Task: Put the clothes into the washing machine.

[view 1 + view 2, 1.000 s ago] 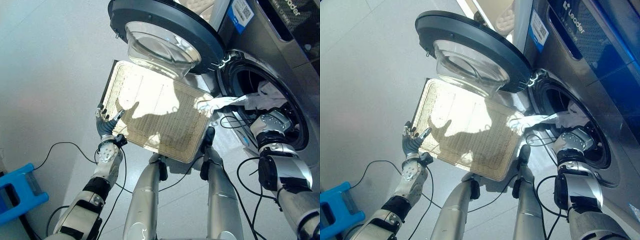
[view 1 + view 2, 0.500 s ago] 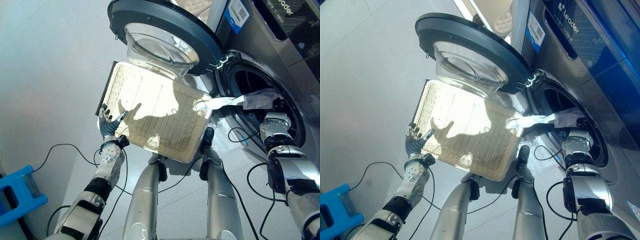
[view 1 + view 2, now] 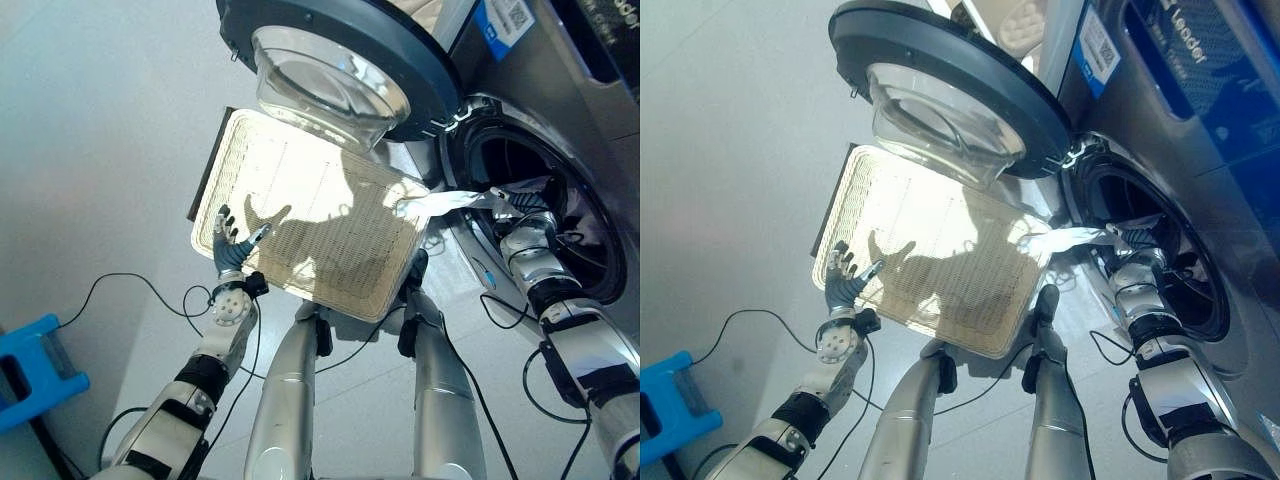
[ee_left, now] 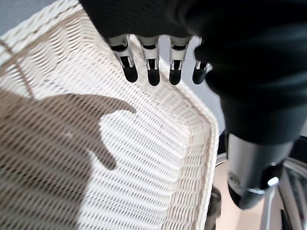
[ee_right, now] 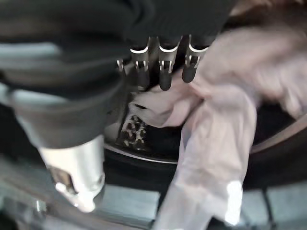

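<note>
While the right hand [image 3: 522, 232] is open by the white garment [image 3: 470, 201] at the washing machine [image 3: 1160, 180] opening, its long tail is trailing leftward onto the wicker basket [image 3: 300, 230], where the left hand [image 3: 232, 252] is hovering spread

Bright sun on my basket [image 3: 300, 220], hard hand shadow across it; my right wrist view blurry, cloth [image 5: 225, 139] smeared.

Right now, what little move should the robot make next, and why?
Probably push the white cloth further into the washing machine with the right hand: one end lies inside the opening, the other trails out onto the wicker basket.
</note>
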Controlling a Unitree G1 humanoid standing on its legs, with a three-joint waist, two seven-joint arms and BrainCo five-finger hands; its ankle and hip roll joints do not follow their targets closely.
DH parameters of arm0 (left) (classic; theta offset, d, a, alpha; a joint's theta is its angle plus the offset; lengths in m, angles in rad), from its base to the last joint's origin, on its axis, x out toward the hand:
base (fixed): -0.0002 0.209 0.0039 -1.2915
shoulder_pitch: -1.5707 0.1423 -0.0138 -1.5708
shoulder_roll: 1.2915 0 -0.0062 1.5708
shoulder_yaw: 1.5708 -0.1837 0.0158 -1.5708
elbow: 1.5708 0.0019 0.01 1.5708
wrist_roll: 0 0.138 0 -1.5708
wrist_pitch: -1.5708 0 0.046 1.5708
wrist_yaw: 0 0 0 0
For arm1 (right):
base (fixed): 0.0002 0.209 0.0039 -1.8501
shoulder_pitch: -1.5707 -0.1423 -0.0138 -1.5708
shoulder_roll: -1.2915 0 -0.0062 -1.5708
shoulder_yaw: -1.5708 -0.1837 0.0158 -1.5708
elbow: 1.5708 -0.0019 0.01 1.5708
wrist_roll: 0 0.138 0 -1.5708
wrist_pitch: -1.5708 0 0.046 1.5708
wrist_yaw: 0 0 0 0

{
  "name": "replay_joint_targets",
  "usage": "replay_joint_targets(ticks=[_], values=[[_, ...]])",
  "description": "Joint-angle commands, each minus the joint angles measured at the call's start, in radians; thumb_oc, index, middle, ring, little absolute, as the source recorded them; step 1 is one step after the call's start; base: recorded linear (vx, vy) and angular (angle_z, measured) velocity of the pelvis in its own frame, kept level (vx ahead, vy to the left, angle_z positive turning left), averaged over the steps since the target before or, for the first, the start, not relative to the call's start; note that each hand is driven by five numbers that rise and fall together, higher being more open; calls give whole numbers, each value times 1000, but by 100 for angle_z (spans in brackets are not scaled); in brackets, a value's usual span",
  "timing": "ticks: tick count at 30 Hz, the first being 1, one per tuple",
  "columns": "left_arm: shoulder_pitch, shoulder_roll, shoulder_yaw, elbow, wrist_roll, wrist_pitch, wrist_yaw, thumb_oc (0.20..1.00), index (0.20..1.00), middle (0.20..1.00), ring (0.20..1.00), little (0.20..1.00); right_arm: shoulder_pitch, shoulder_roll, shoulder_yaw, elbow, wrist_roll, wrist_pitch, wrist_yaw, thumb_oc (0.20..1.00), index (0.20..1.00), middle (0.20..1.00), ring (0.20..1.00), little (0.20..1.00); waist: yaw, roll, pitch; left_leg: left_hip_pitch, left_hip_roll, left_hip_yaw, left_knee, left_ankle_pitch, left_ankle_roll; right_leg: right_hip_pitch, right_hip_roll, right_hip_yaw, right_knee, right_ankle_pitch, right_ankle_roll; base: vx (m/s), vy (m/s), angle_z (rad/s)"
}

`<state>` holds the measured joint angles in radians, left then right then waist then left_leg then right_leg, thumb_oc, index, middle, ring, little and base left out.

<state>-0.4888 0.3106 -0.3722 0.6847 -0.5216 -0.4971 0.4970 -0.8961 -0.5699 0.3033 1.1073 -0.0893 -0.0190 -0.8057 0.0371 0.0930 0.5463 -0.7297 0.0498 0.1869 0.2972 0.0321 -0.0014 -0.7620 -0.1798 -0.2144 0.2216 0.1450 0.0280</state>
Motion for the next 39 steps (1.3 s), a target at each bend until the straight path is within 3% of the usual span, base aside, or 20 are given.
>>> replay_joint_targets(ticks=[1,9,11,17,27,39], values=[[-4,-20,11,-12,60,-63,14,1000,1000,1000,1000,1000,0,-57,67,17,-153,46,-83,1000,1000,1000,1000,1000,9,36,-26,-7,-19,12,-8,-33,-48,-30,-43,-71,210,-139,112,0,0,0],[-10,-19,3,-7,71,-75,15,1000,1000,1000,1000,1000,9,-62,125,48,-248,65,-83,1000,1000,1000,1000,1000,11,39,-26,-19,-19,9,-8,-32,-49,-39,-46,-72,206,-137,113,-2,-5,0],[-27,-8,-8,-6,77,-84,17,1000,1000,1000,1000,1000,25,-69,197,82,-357,93,-47,1000,1000,1000,1000,1000,12,38,-26,-31,-20,7,-5,-33,-51,-47,-53,-76,199,-131,117,-27,-68,2],[-56,-6,-13,-21,77,-76,20,1000,1000,1000,1000,1000,11,-60,260,89,-406,112,40,1000,1000,1000,1000,1000,11,42,-26,-58,-20,8,-3,-27,-55,-74,-60,-74,194,-120,119,-12,-22,4],[-80,-15,-30,-48,64,-87,27,1000,1000,1000,1000,1000,-40,-56,299,99,-381,150,77,1000,1000,1000,1000,1000,15,65,-26,-91,-30,13,-7,-16,-58,-113,-68,-70,187,-105,120,0,0,0],[-91,-22,-43,-153,40,-86,51,1000,1000,1000,1000,1000,-170,-86,310,138,-367,244,195,1000,1000,1000,1000,1000,44,120,-26,-188,-55,12,30,-16,-56,-224,-105,-64,228,-93,121,-10,10,5]])
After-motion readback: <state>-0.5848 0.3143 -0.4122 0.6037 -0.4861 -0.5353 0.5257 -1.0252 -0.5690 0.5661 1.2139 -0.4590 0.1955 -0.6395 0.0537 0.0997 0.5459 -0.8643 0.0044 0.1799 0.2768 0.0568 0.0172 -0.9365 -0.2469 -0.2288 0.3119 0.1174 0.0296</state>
